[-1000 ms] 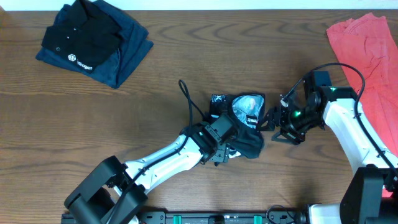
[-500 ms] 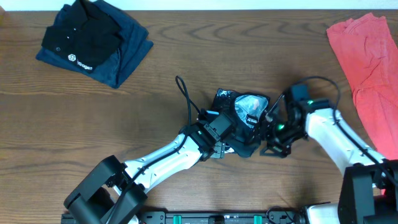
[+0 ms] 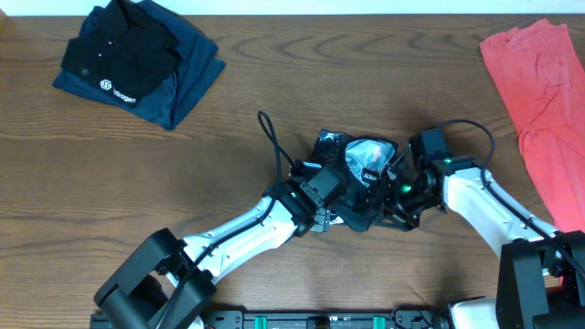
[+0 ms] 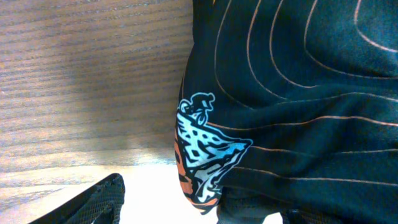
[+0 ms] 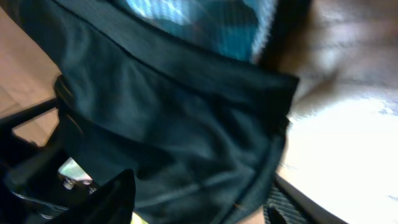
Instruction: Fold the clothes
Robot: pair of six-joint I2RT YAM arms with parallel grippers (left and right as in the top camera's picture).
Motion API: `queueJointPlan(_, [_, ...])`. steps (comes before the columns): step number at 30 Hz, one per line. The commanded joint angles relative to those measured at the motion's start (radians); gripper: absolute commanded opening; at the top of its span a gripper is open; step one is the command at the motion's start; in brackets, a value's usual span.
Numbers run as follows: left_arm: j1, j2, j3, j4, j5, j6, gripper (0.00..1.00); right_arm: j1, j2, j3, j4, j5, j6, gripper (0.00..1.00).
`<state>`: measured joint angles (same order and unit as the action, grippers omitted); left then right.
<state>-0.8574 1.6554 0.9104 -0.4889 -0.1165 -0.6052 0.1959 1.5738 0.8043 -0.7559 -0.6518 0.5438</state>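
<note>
The black jersey (image 3: 364, 169) lies bunched in a small heap at the middle of the desk (image 3: 274, 73), towards its near edge, with a pale printed patch turned up on top. The left gripper (image 3: 331, 203) presses in at the heap's near-left edge. Its wrist view shows only one finger (image 4: 93, 200) beside the logo-printed hem, so I cannot tell whether anything is pinched. The right gripper (image 3: 395, 194) meets the heap's right edge, and its fingers (image 5: 115, 196) stand wide apart with a fold of dark cloth between them. Bare wood lies open to the left of the heap and on its far side. A folded black polo (image 3: 137, 64) sits at the far left corner and a coral-red garment (image 3: 539, 100) along the right edge, both well apart from the jersey.
</note>
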Motion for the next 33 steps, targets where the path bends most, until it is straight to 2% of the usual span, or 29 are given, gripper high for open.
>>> queueJointPlan(1, [0.006,-0.003,0.011,0.001,-0.034,0.002,0.78,0.028,0.005,-0.005,0.023,-0.010,0.052,0.59])
queueJointPlan(3, [0.006,-0.003,0.011,0.001,-0.034,0.002,0.78,0.041,0.005,-0.006,0.032,-0.008,0.074,0.55])
queueJointPlan(8, [0.006,-0.008,0.011,0.001,-0.034,0.002,0.77,0.077,0.005,-0.008,0.032,0.030,0.109,0.55])
queueJointPlan(9, [0.006,-0.011,0.011,0.001,-0.035,0.002,0.77,0.084,0.005,-0.008,0.032,0.040,0.119,0.52])
queueJointPlan(12, [0.006,-0.023,0.011,0.001,-0.037,0.002,0.77,0.093,0.005,-0.008,0.035,0.058,0.135,0.31])
queueJointPlan(15, [0.006,-0.036,0.011,-0.004,-0.065,0.003,0.77,0.093,0.005,-0.008,0.034,0.058,0.138,0.01])
queueJointPlan(22, [0.006,-0.041,0.011,-0.060,-0.140,0.001,0.77,0.093,-0.017,-0.007,-0.041,0.045,0.166,0.02])
queueJointPlan(28, [0.006,-0.042,0.011,-0.089,-0.193,0.001,0.76,0.093,-0.135,-0.006,-0.139,-0.040,0.154,0.01])
queueJointPlan(33, [0.006,-0.042,0.011,-0.089,-0.215,-0.003,0.76,0.093,-0.214,-0.006,-0.237,0.068,0.155,0.02])
